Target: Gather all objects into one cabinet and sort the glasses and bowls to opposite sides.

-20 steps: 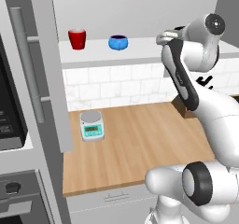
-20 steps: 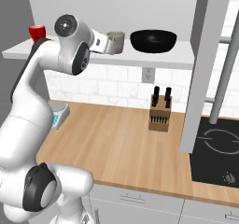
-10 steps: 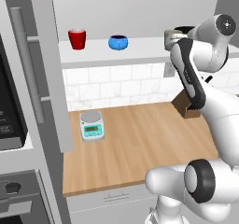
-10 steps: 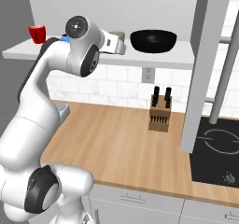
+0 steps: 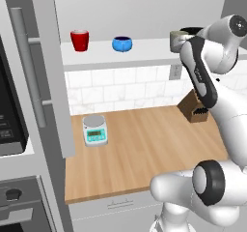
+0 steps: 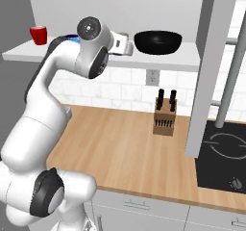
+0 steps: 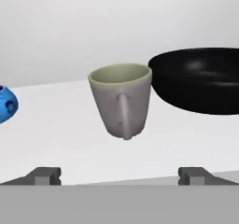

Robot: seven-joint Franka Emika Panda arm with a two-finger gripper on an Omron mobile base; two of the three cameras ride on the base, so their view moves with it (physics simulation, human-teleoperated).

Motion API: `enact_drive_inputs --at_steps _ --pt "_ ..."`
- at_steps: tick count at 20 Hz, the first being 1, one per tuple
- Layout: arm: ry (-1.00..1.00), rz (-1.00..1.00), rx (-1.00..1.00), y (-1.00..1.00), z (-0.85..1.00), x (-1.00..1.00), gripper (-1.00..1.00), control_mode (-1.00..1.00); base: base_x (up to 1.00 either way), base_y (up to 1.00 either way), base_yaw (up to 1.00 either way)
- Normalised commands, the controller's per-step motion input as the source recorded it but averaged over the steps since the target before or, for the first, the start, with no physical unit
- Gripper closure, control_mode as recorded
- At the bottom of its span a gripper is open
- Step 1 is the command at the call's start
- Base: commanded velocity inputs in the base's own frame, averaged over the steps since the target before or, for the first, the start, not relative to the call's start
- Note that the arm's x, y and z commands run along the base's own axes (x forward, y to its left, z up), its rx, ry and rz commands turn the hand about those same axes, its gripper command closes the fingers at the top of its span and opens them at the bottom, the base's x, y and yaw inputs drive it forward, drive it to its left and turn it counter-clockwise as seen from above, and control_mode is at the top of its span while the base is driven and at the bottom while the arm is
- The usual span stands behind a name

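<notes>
The gripper (image 7: 119, 175) stands with its jaws spread wide and holds nothing; its two dark fingertips (image 7: 46, 175) rise at either side of the hand view, level with the front edge of the white shelf (image 7: 60, 139). Straight ahead of it, centred between the fingertips and a little way back on the shelf, stands the grey-olive mug (image 7: 121, 99), upright, its handle turned toward the hand. Just beside the mug on the hand's right sits the wide black bowl (image 7: 200, 80), its rim very close to the mug's lip; whether they touch cannot be told. Off to the hand's left, well apart from the mug, is the small blue bowl (image 7: 5, 105), cut by the picture's edge. Farther out on that same side the red cup (image 5: 79, 40) stands upright near the shelf's far end, next to the tall grey door (image 5: 48, 66) with its vertical bar handle (image 5: 29, 66).
</notes>
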Motion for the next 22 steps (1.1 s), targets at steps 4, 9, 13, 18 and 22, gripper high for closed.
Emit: enact_drive_inputs --at_steps 4,9,13,18,22 --pt "0.00 0.02 0.00 0.00 0.00 0.23 -1.00 -1.00 0.00 0.00 0.00" --pt "0.00 0.00 0.00 -0.01 0.00 0.19 -1.00 -1.00 0.00 0.00 0.00" --pt "0.00 0.00 0.00 0.00 0.00 0.14 -1.00 -1.00 0.00 0.00 0.00" --pt "0.01 0.00 0.00 0.00 0.00 0.14 -1.00 -1.00 0.00 0.00 0.00" --pt "0.01 0.00 0.00 0.00 0.00 0.15 -1.00 -1.00 0.00 0.00 0.00"
